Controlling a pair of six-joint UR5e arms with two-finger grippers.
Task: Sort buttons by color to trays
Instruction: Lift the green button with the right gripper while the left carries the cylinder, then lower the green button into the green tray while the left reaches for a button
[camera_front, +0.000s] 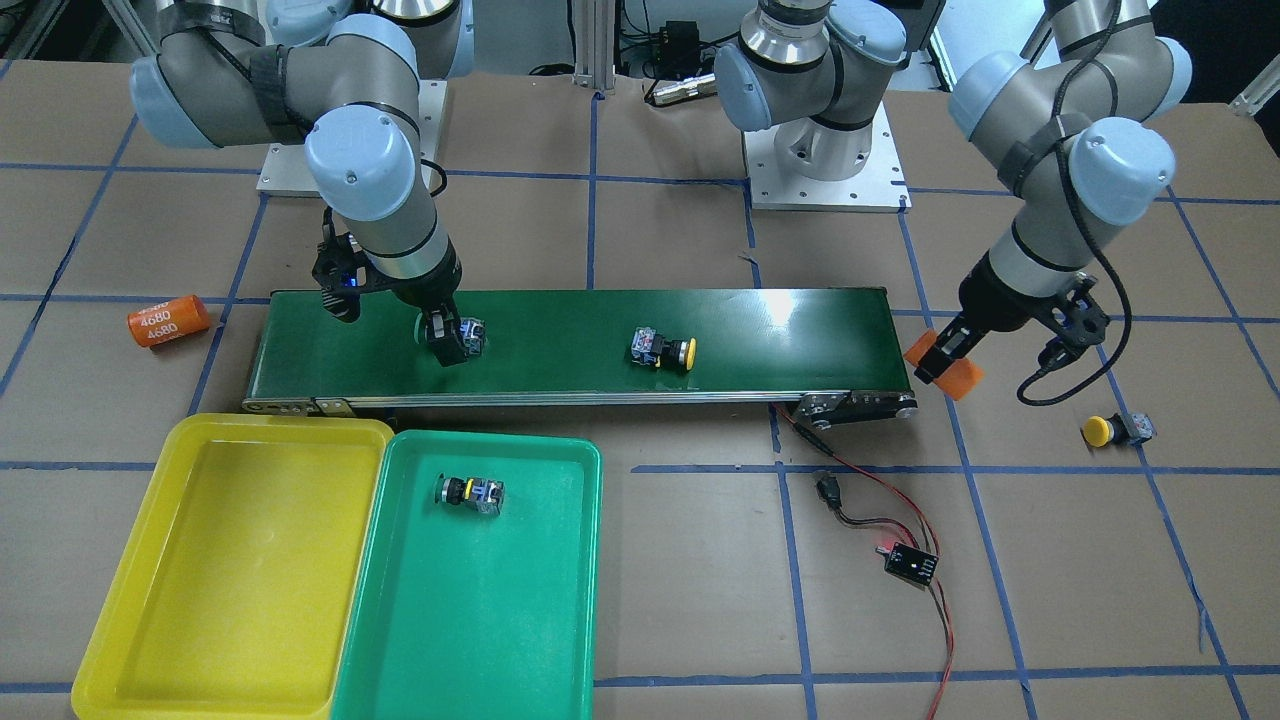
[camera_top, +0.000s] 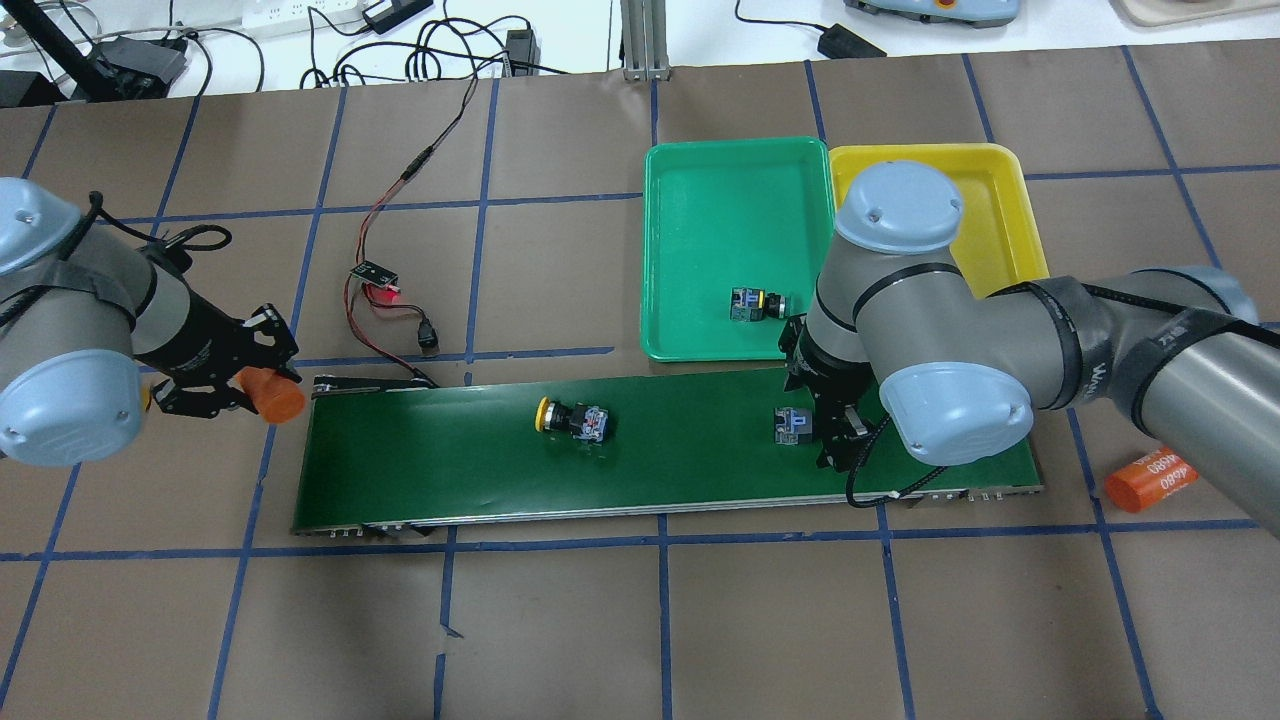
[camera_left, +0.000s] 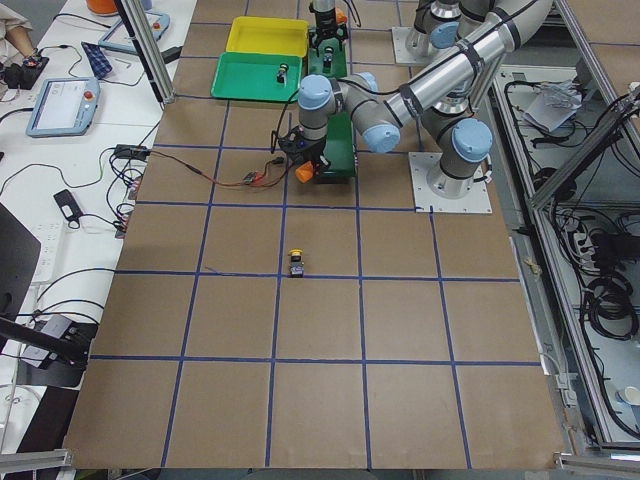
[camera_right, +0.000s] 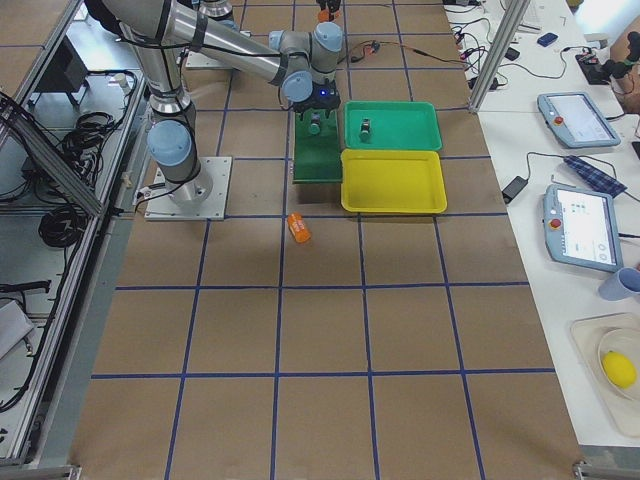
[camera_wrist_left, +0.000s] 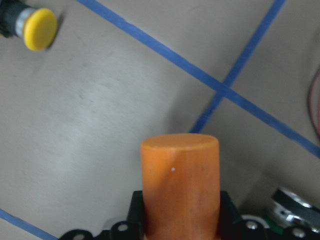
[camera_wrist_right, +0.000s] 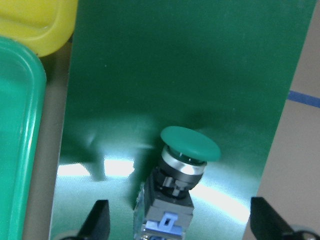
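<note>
My right gripper (camera_front: 447, 345) hangs low over the conveyor belt's end nearest the trays. It is open, and its fingers (camera_wrist_right: 101, 217) stand wide on either side of a green button (camera_wrist_right: 186, 165) that lies on its side on the belt (camera_top: 795, 425). A yellow button (camera_front: 665, 350) lies mid-belt. Another button (camera_front: 470, 492) lies in the green tray (camera_front: 560, 610). The yellow tray (camera_front: 120, 610) beside it holds nothing. A second yellow button (camera_front: 1115, 430) lies on the table. My left gripper (camera_front: 942, 362) is shut on an orange cylinder (camera_wrist_left: 180, 180) just off the belt's other end.
The dark-green conveyor belt (camera_front: 780, 340) runs across the table. A second orange cylinder (camera_front: 167, 320) lies on the table beyond the belt's tray end. A small controller board (camera_front: 910, 563) with red and black wires lies near the belt's other end.
</note>
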